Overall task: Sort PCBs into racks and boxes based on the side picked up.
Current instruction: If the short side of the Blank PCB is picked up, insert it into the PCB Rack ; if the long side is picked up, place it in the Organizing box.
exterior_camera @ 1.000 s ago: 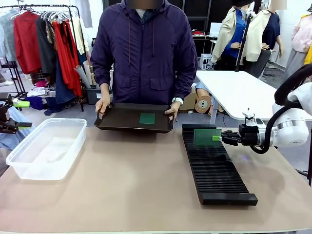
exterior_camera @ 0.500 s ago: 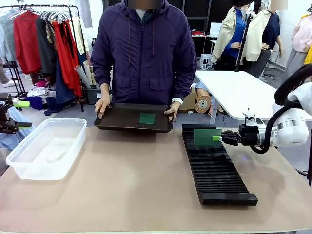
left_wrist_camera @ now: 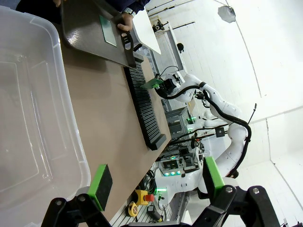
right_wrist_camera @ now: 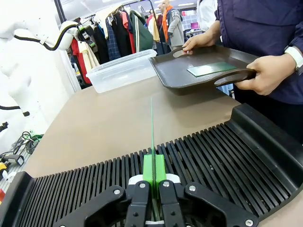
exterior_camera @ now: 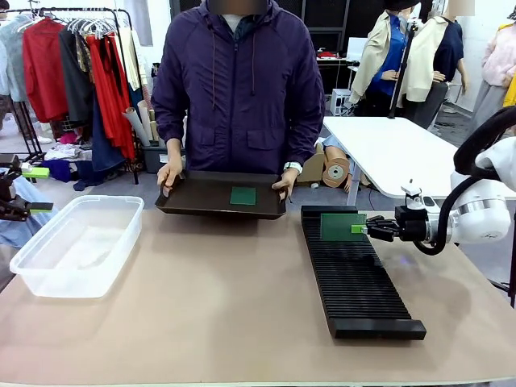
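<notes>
PCB (exterior_camera: 342,226) is thin, flat, green, rectangular, standing upright.

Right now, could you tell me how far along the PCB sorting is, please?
Done: nothing visibly sorted; I see no board in the clear tub. In hand: the right gripper is shut on one PCB, upright over the far end of the rack. Left: a second PCB lies on the tray the person holds.

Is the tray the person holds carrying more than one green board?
No, a single green board lies on the dark tray.
</notes>
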You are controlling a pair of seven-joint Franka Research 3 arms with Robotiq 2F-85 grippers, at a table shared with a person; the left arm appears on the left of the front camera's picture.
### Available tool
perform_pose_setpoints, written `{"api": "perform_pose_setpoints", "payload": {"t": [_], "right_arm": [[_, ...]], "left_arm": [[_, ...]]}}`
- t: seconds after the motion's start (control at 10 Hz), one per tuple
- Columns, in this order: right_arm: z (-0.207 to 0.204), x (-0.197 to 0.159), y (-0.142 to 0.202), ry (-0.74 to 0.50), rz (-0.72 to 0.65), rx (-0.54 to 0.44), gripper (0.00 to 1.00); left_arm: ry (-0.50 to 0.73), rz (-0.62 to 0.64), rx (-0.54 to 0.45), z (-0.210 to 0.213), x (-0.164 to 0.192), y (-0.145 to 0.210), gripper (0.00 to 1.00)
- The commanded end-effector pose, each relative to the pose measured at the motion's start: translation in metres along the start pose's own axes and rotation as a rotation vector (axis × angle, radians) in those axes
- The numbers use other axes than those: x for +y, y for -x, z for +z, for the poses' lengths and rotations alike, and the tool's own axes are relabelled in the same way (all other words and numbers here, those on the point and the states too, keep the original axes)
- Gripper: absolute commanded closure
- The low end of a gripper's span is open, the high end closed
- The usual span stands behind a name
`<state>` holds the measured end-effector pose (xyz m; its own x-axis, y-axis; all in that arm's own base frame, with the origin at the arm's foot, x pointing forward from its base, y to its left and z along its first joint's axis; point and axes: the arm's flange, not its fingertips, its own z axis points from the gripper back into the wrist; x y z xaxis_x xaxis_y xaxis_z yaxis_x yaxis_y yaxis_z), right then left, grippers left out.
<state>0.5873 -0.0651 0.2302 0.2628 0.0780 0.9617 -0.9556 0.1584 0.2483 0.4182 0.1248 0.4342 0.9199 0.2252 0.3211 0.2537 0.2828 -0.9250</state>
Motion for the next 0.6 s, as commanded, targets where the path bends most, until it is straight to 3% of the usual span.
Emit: {"api": "perform_pose_setpoints", "payload": {"t": [0.0, 0.5], "right_arm": [[-0.0010, -0.0097, -0.0061, -0.033, -0.005, 0.000, 1.00], [0.0005, -0.0162, -0.0045, -0.046, -0.001, 0.031, 1.00]], "left_arm": [[-0.004, 0.012, -0.003, 0.0004, -0.0013, -0.0007, 0.00], [-0.004, 0.012, -0.003, 0.0004, -0.0013, -0.0007, 0.00]]}}
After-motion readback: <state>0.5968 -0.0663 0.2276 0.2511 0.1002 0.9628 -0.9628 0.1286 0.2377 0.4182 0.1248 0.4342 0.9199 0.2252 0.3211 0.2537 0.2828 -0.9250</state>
